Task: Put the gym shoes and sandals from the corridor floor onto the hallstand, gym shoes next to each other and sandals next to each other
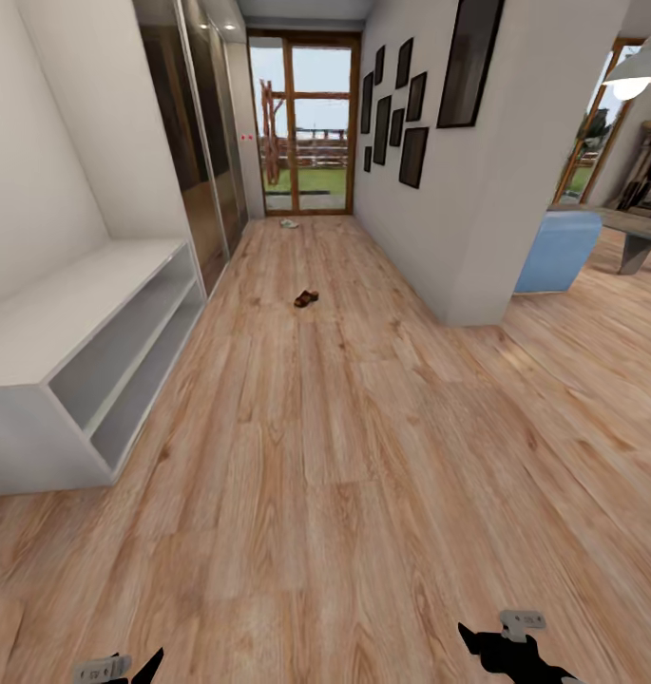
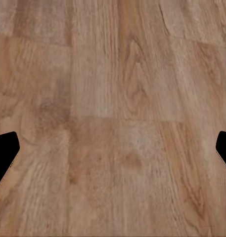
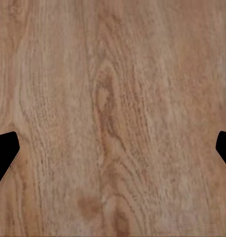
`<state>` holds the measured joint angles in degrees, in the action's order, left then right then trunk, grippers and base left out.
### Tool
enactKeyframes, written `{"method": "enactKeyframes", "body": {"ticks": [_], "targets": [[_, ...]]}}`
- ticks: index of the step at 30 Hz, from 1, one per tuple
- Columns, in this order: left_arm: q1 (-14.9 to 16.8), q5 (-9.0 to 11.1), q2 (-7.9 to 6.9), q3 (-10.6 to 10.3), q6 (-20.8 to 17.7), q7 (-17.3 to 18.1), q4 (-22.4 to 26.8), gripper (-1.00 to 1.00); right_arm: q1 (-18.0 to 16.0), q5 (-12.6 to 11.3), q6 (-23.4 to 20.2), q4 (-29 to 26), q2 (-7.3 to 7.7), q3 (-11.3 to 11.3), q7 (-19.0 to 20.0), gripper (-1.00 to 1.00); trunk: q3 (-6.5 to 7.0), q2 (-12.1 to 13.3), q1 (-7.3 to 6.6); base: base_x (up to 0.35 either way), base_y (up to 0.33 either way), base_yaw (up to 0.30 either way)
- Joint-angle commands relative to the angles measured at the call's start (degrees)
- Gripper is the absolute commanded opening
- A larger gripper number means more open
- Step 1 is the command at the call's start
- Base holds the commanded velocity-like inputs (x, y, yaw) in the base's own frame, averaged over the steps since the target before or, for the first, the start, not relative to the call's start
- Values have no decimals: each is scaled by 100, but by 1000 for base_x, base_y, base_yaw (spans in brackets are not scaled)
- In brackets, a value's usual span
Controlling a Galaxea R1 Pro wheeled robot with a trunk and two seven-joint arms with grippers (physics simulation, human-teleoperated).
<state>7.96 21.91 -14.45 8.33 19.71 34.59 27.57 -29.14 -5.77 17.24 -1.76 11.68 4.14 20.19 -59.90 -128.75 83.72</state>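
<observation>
Approach step: both tools, left (image 2: pixel 113 148) and right (image 3: pixel 113 148), stood wide and empty. I judged driving to the sandal (image 1: pixel 306 299) came next.

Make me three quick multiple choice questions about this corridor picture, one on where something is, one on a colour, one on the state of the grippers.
1. Where does the hallstand stand in the head view?
A. left wall
B. right wall
C. by the glass door

2. What colour is the small shoe lying mid-corridor?
A. brown
B. blue
C. green

3. How are the two grippers?
A. both open, empty
B. both shut on shoes
C. one holds a sandal

Answers: 1 A, it sits against the left wall. 2 A, it looks dark brown. 3 A, left gripper and right gripper show spread fingers over bare floor.
</observation>
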Motion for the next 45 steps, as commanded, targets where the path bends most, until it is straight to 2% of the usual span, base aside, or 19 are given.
{"method": "enactKeyframes", "body": {"ticks": [1, 45], "targets": [[4, 46, -1, 11, -11, 51, -7, 100, -2, -56, -1, 8, 1, 39, 58, 100, -5, -2, 3, 340, 0, -28], [4, 50, -2, 11, -11, 54, -6, 100, -4, -56, -1, 9, 1, 41, 37, 100, -4, -2, 3, 340, 0, -2]]}}
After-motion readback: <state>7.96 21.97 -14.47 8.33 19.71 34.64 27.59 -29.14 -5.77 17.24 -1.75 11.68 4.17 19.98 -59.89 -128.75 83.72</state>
